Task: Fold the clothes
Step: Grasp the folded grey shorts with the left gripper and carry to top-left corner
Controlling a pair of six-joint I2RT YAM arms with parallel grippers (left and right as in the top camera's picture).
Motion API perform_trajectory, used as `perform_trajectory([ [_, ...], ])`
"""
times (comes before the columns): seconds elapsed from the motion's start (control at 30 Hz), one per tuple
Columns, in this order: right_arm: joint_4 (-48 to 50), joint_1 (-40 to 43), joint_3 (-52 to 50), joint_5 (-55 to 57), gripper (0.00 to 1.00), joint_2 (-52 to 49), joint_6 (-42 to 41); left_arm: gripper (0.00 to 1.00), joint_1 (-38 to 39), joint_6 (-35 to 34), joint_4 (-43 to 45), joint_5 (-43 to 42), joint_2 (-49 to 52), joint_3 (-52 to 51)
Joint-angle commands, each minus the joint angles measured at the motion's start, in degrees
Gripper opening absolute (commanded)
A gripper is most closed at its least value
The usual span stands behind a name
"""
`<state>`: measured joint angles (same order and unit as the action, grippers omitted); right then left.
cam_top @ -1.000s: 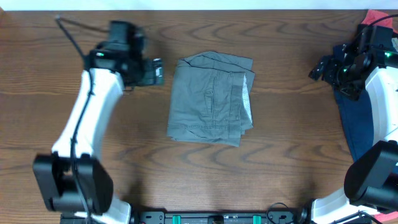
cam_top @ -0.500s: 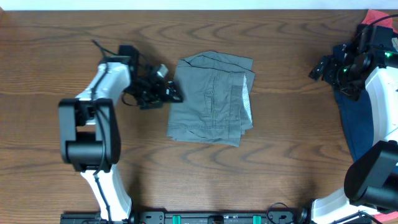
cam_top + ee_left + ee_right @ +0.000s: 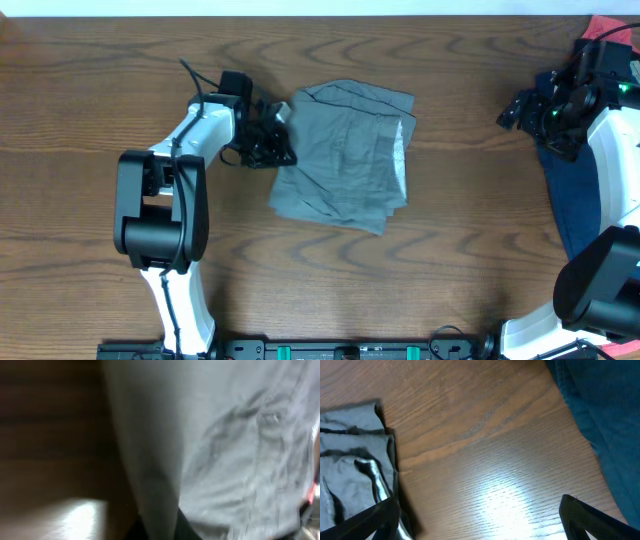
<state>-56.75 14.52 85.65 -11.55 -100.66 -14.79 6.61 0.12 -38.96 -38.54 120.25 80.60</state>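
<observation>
Folding looks well along, the grey garment point(image 3: 345, 155) lying centre of the table point(image 3: 450, 270), left gripper point(image 3: 274, 142) at its left edge, grip unreadable, right gripper point(image 3: 479, 512) spread empty beside the jeans point(image 3: 568, 195); next, likely a clean pinch there.

No text, label, brand, number or sign can be read in any view. The grey folded garment point(image 3: 345, 155) shows only plain cloth and seams. In the left wrist view the cloth is strongly blurred. A small red and white spot point(image 3: 311, 494) at the right edge of that view is too unclear to tell if it is a label.
</observation>
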Motion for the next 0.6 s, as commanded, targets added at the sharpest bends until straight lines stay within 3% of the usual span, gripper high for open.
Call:
perform_trajectory([
  [0.0, 0.0, 0.0, 0.1, 0.2, 0.99, 0.0, 0.7, 0.06, -4.4, -8.2, 2.3, 5.7, 0.7, -0.2],
  [0.27, 0.0, -0.2, 0.1, 0.2, 0.99, 0.0, 0.7, 0.06, -24.9, -24.8, 9.4, 8.2, 0.7, -0.1],
  [0.5, 0.0, -0.1, 0.1, 0.2, 0.99, 0.0, 0.7, 0.06, -46.1, -37.3, 9.9, 8.1, 0.7, -0.1],
  [0.57, 0.0, -0.1, 0.1, 0.2, 0.99, 0.0, 0.7, 0.14, -50.9, -39.7, 9.9, 7.5, 0.7, -0.1],
])
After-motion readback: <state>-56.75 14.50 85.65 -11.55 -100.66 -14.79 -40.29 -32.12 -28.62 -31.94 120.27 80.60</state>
